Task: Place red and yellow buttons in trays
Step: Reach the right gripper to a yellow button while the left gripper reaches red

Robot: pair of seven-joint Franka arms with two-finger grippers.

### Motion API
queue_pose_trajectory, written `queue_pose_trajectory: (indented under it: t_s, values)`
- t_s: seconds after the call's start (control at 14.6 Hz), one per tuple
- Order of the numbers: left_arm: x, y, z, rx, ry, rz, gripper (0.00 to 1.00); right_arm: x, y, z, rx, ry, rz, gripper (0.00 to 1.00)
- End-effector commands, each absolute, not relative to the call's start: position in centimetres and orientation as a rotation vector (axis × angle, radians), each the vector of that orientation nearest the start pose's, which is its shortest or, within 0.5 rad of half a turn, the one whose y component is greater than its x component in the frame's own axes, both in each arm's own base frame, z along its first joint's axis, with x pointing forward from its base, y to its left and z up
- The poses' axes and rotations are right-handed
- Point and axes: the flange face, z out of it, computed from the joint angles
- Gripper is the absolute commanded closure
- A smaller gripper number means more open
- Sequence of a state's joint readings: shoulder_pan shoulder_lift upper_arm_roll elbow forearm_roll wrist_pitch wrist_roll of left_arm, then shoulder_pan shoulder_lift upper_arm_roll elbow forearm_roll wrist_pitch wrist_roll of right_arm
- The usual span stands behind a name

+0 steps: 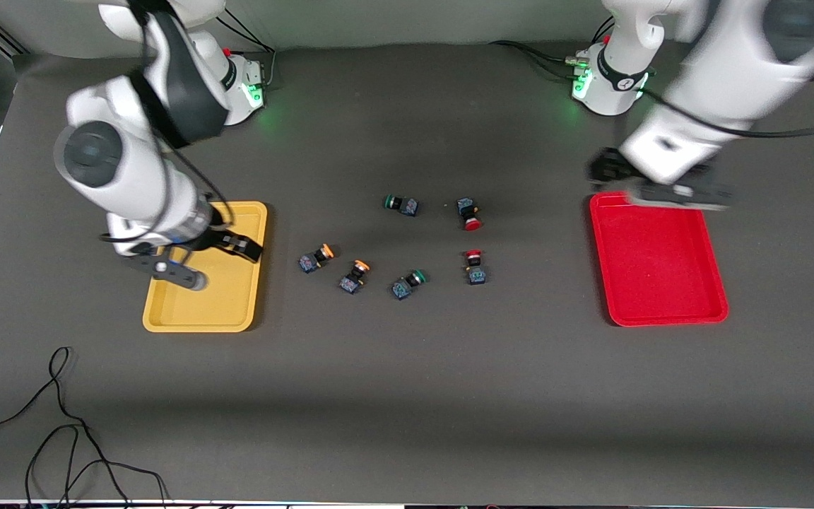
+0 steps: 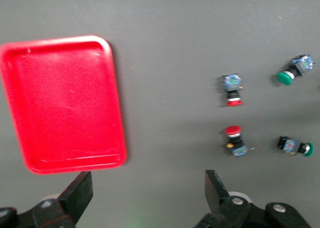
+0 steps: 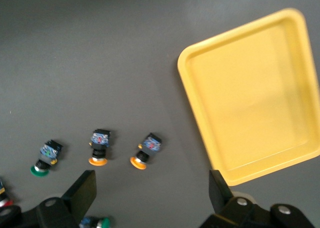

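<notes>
Two red-capped buttons (image 1: 469, 213) (image 1: 475, 266) and two orange-yellow-capped buttons (image 1: 316, 259) (image 1: 355, 276) lie on the dark table between the trays. The yellow tray (image 1: 198, 311) is at the right arm's end and holds nothing. The red tray (image 1: 661, 283) is at the left arm's end and holds nothing. My right gripper (image 1: 202, 260) hangs open and empty over the yellow tray. My left gripper (image 1: 661, 189) hangs open and empty over the red tray's rim nearest the bases. The right wrist view shows the orange buttons (image 3: 98, 147) (image 3: 146, 152). The left wrist view shows the red ones (image 2: 232, 89) (image 2: 234, 139).
Two green-capped buttons (image 1: 401, 204) (image 1: 408, 284) lie among the others. A loose black cable (image 1: 61, 424) lies on the table near the front camera at the right arm's end. Both robot bases stand along the table's edge farthest from the front camera.
</notes>
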State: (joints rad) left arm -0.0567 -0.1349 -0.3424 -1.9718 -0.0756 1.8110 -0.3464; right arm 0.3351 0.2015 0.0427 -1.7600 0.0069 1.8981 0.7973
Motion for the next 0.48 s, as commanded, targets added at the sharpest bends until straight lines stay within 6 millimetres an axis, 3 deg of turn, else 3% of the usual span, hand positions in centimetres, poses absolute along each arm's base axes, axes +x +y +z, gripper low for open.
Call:
queue_pose_trajectory:
  t_s: [0.0, 0.21, 0.41]
  values:
    - [42.9, -28.0, 49.5, -3.142, -0.102, 0.005, 0.00, 55.5, 25.2, 40.2, -3.071, 0.798, 0.104, 0.00]
    - [40.6, -34.3, 47.1, -3.181, -0.306, -0.027, 0.00, 53.3, 26.4, 35.2, -3.043, 0.883, 0.084, 0.00]
    - [39.9, -37.3, 44.4, -3.200, -0.388, 0.007, 0.00, 50.1, 28.6, 29.3, -3.020, 0.962, 0.075, 0.00]
